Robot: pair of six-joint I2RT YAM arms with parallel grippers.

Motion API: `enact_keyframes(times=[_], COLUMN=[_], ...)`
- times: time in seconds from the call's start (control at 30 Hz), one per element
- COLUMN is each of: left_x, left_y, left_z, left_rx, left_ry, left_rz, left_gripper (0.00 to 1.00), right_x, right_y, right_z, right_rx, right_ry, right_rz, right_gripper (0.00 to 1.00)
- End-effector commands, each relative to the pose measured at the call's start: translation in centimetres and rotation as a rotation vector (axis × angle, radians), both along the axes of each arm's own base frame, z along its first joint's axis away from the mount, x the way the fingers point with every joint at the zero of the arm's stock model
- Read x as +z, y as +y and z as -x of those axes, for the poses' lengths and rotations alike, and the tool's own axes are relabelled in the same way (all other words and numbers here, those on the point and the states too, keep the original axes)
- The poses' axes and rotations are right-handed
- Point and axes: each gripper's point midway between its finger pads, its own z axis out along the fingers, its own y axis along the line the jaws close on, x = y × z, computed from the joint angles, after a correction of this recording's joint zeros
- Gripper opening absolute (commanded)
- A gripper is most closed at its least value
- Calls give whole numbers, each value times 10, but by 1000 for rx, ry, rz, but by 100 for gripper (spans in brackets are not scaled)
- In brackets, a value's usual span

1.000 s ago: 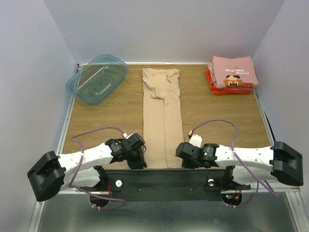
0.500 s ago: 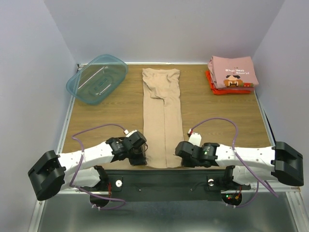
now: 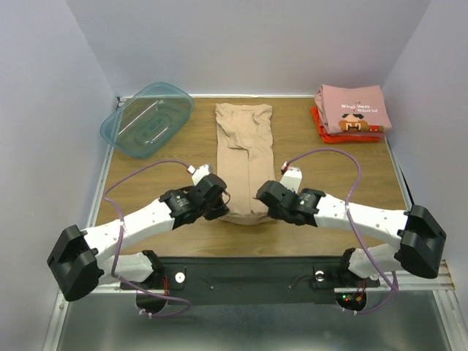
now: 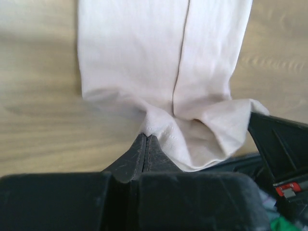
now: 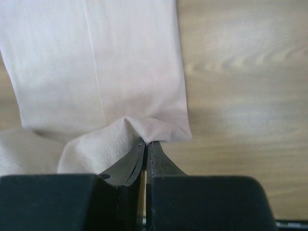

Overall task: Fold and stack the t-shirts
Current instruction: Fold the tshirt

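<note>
The tan t-shirt point(image 3: 245, 150) lies as a long narrow strip down the middle of the table, its near end lifted and curled back over itself. My left gripper point(image 3: 221, 207) is shut on the near left corner of that hem point(image 4: 159, 129). My right gripper point(image 3: 263, 204) is shut on the near right corner point(image 5: 151, 130). Both hold the hem a little above the strip. The pink t-shirt point(image 3: 352, 107) with the cartoon print lies folded on the red-orange t-shirt point(image 3: 322, 130) at the far right.
A translucent teal plastic tub point(image 3: 146, 119) sits at the far left. Bare wooden table point(image 3: 329, 168) shows on both sides of the tan strip. Purple cables loop over both arms.
Both grippers have moved away from the near edge toward the table's middle, lifting the tan shirt's near hem and carrying it back over the strip.
</note>
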Motion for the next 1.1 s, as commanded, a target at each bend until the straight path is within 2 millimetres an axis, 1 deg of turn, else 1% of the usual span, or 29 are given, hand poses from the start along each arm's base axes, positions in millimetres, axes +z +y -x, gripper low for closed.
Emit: enact_keyframes(times=[0.0, 0.03, 0.1, 0.13, 0.17, 0.2, 0.23, 0.27, 0.3, 0.37, 0.4, 0.47, 0.5, 0.53, 0.57, 0.6, 0.63, 0.67, 0.7, 0.73, 0.77, 0.8, 0.83, 0.87, 0.97, 1.0, 1.07], left_x=[20, 23, 31, 39, 36, 39, 41, 47, 43, 43, 43, 39, 37, 36, 31, 28, 26, 23, 20, 18, 15, 13, 11, 9, 3, 2, -4], left_y=[5, 9, 7, 7, 11, 13, 14, 13, 16, 17, 19, 22, 26, 23, 27, 28, 27, 32, 31, 33, 33, 35, 35, 36, 41, 41, 43], left_z=[-50, -62, -79, -88, -93, -104, -111, -118, -126, -136, -144, -154, -159, -161, -168, -171, -175, -180, -186, -190, -192, -200, -203, -210, -220, -228, -232], left_rx=[63, 77, 93, 97, 112, 124, 131, 136, 140, 146, 161, 177, 184, 174, 187, 187, 185, 192, 195, 207, 207, 217, 217, 220, 235, 224, 217], left_ry=[-121, -135, -160, -182, -179, -192, -202, -216, -210, -211, -209, -200, -197, -197, -188, -184, -178, -172, -164, -160, -156, -155, -152, -148, -137, -148, -131], left_rz=[-25, -30, -26, -32, -39, -49, -53, -48, -67, -79, -95, -113, -119, -118, -125, -126, -124, -131, -140, -149, -157, -158, -156, -161, -165, -169, -180], left_gripper=[0, 0, 0, 0, 0, 0, 0, 0, 0, 0, 0, 0, 0, 0, 0, 0, 0, 0, 0, 0, 0, 0, 0, 0, 0, 0, 0], right_x=[40, 46, 49, 46, 45, 49, 50, 49, 54, 59, 59, 58, 53, 48, 51, 48, 41, 43, 41, 34, 31, 35, 27, 28, 20, 15, 10], right_y=[-9, -6, -3, -5, -5, -2, -2, -3, -1, -2, 2, 2, 6, 5, 6, 6, 7, 7, 8, 10, 7, 10, 10, 9, 4, 6, 3], right_z=[-51, -65, -79, -94, -102, -110, -117, -129, -136, -152, -159, -172, -178, -182, -190, -194, -199, -208, -211, -216, -221, -227, -231, -238, -249, -253, -258], right_rx=[-64, -85, -62, -83, -82, -64, -66, -79, -69, -78, -56, -54, -29, -26, -21, -21, -21, -29, -23, -18, -21, -17, -21, -24, -31, -25, -28], right_ry=[-180, -198, -205, -209, -204, -205, -207, -214, -223, -242, -239, -238, -228, -221, -226, -220, -206, -216, -215, -201, -192, -198, -187, -186, -172, -163, -156], right_rz=[76, 62, 68, 61, 57, 47, 44, 42, 39, 29, 32, 23, 29, 35, 27, 28, 33, 22, 23, 20, 20, 6, 13, 5, 5, 5, 9], right_gripper=[0, 0, 0, 0, 0, 0, 0, 0, 0, 0, 0, 0, 0, 0, 0, 0, 0, 0, 0, 0, 0, 0, 0, 0, 0, 0, 0])
